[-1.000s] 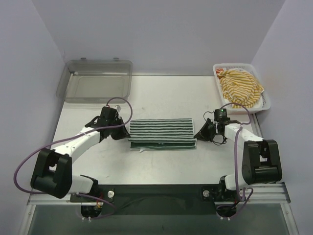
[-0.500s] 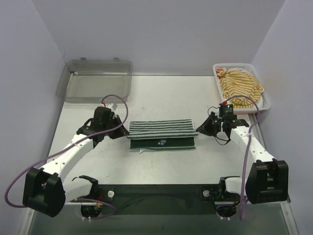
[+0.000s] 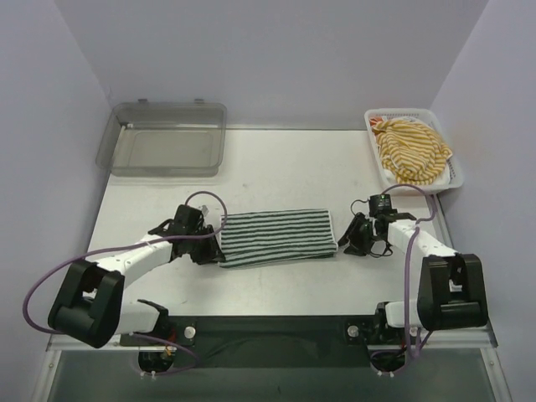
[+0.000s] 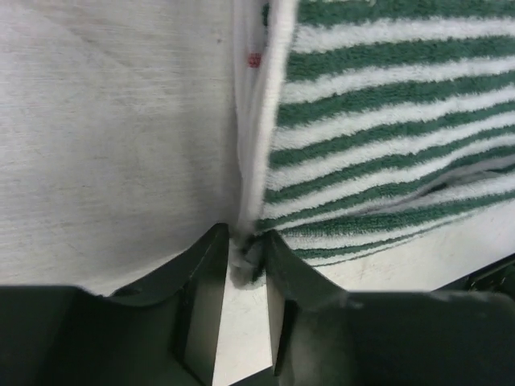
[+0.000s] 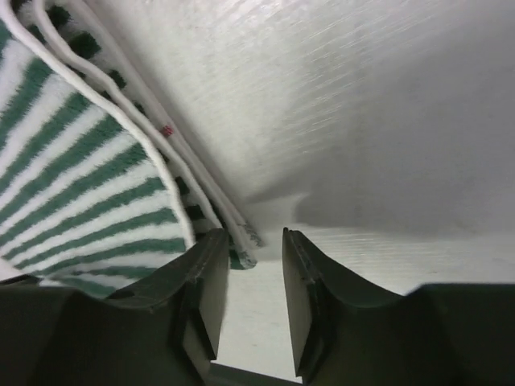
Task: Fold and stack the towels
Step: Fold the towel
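Since half a second earlier, the far flap of the green-and-white striped towel had been drawn toward the near edge and laid down. The dark band with its small patch was covered, and only stripes were left showing. Both arms had been brought lower and nearer with it.

Far left, the clear grey tray was left untouched. The left gripper was set at the towel's left end. In its wrist view the corner was seen wedged between the barely parted fingertips, and whether it was pinched or freed could not be told. The towel was spread folded at mid-table, a little askew, its layers splayed at that corner.

At the right end, the right gripper was seen released: bare table showed between the jaws, and the towel's corner was only brushed by one finger. Far right, the yellow-and-white striped towel was heaped in the white mesh basket, well apart.

The risk was judged to lie in the withdrawal. A corner snagged on a fingertip could be dragged along, and the fold opened or skewed further.
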